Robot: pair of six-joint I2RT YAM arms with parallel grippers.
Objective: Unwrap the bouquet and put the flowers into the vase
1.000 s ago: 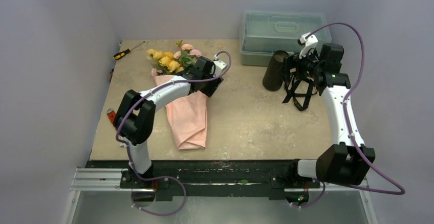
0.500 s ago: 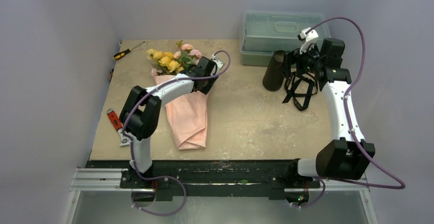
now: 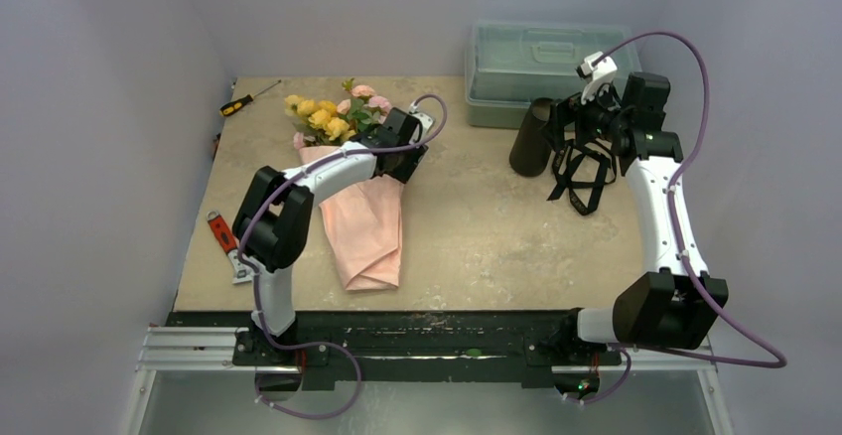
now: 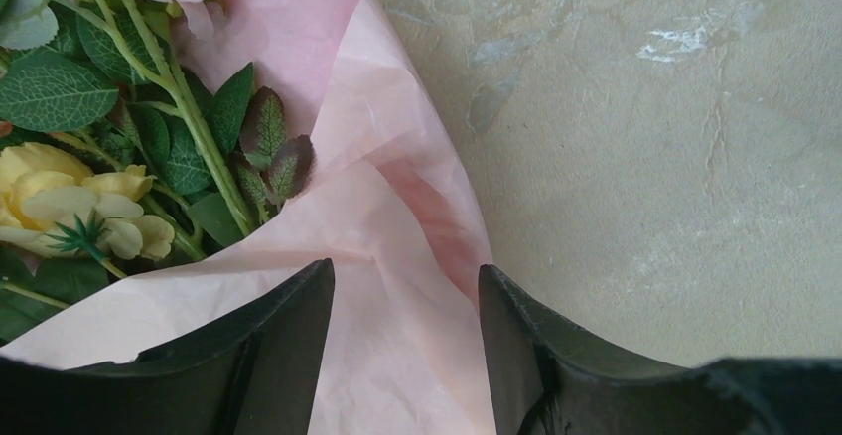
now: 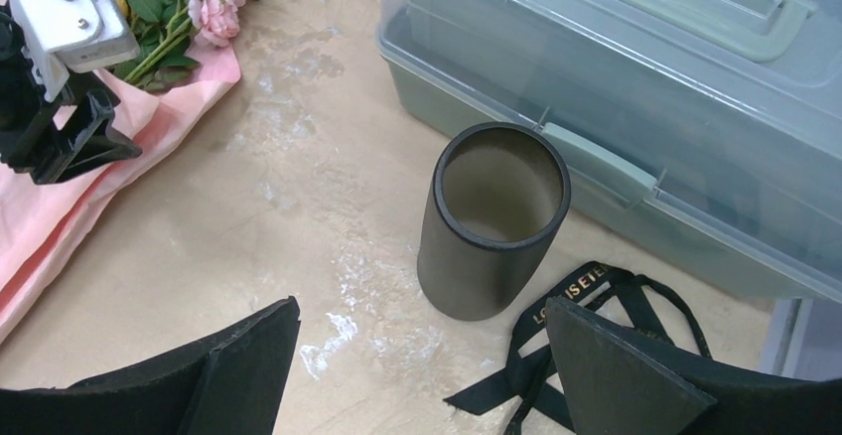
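The bouquet lies unwrapped from its ribbon at the back left: yellow and pink flowers [image 3: 333, 117] with green leaves rest on loose pale pink paper [image 3: 367, 226]. My left gripper [image 3: 397, 152] is low over the paper's right fold, just below the blooms. In the left wrist view its fingers stand apart with a fold of the paper [image 4: 397, 207] lying between them, and the flowers [image 4: 119, 127] are at the upper left. The dark vase [image 3: 533, 137] stands upright and empty [image 5: 491, 226]. My right gripper [image 3: 581, 127] hovers open beside it [image 5: 422, 306], holding nothing.
A black ribbon [image 3: 586, 182] lies right of the vase [image 5: 586, 306]. A translucent grey-green lidded box [image 3: 551, 58] stands behind it. A yellow-handled screwdriver [image 3: 248, 97] lies at the back left and a red-handled wrench [image 3: 226, 246] at the table's left edge.
My left arm's elbow swung right, uncovering the wrench, while its gripper stayed at the paper's right fold. The right gripper shifted slightly back near the vase.
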